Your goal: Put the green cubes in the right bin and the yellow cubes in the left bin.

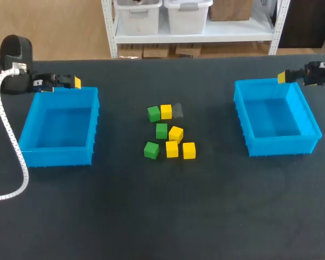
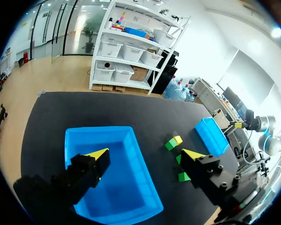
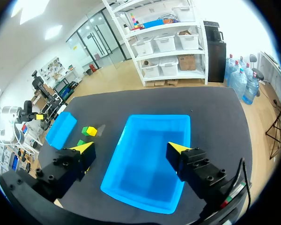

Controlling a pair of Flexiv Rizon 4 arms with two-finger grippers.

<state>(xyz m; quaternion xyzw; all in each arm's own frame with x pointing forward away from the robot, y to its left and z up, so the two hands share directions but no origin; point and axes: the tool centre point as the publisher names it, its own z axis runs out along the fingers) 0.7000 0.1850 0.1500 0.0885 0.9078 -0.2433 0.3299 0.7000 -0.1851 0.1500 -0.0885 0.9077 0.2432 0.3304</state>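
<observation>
Three green cubes (image 1: 154,114) and several yellow cubes (image 1: 171,149) lie in a loose cluster at the table's middle, between two blue bins. The left bin (image 1: 59,127) and the right bin (image 1: 276,116) both hold nothing. My left gripper (image 1: 73,82) hovers open over the left bin's far rim; in the left wrist view the left gripper (image 2: 145,154) has that bin (image 2: 110,178) below its fingers and the cubes (image 2: 173,142) ahead. My right gripper (image 1: 284,76) hangs open over the right bin's far edge; the right gripper (image 3: 130,148) spans its bin (image 3: 150,154).
A small dark grey block (image 1: 177,111) sits beside the farthest yellow cube. A white ribbed cable (image 1: 11,141) trails from my left arm across the table's left edge. Dark table surface (image 1: 168,216) spreads in front of the cubes.
</observation>
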